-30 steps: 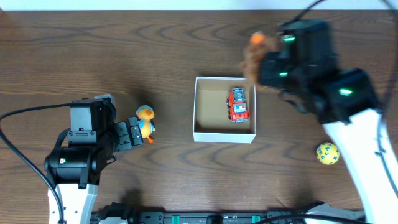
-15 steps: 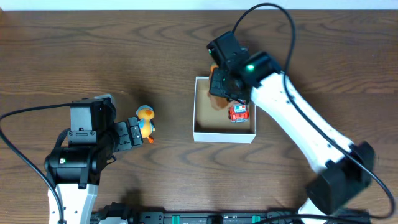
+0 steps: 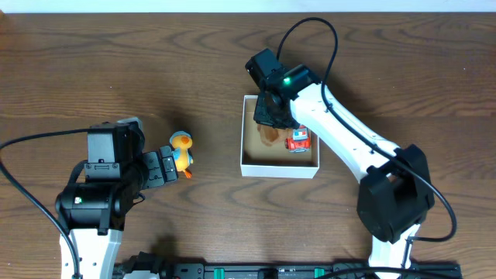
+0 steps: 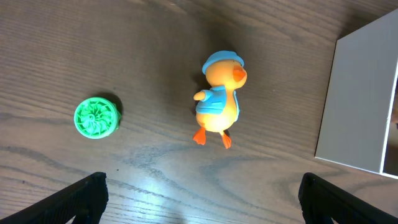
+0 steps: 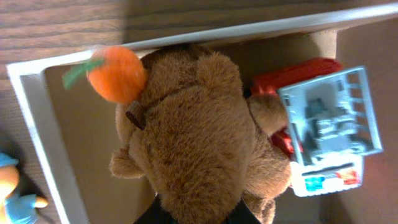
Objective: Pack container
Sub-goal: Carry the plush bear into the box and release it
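So the right gripper [image 3: 273, 116] is down inside the box [image 3: 254, 151] now. A second ago it was off past the box's right side with the teddy bear [image 3: 271, 133] up in the air. Half a second ago it was over the back wall. Now the bear sits low in the box, right under the fingers. On the wrist camera the teddy bear [image 5: 193, 143] fills the middle of the view, and the bits of finger at the bottom edge look clamped on it. Just to one side of the fingers is a red toy truck [image 5: 317, 124], and the bear is pressed up against it. The truck [image 3: 299, 139] hasn't budged, and neither has the box, which is mid-table between the two arms. There's a little orange pom [image 5: 115, 74] on the bear, near the box [image 5: 37, 143] wall.

The left gripper [image 4: 205, 199] is exactly where it was, with its fingers [image 4: 87, 196] spread wide and holding nothing. A yellow duck [image 4: 219, 102] in a blue cap lies just ahead of the gap between them, not touching either one. A green disc [image 4: 96, 117] sits ahead of one finger, and the box's white outer wall [image 4: 357, 106] is ahead of the other. The duck [image 3: 181, 151] hasn't moved on the table [image 3: 116, 62].
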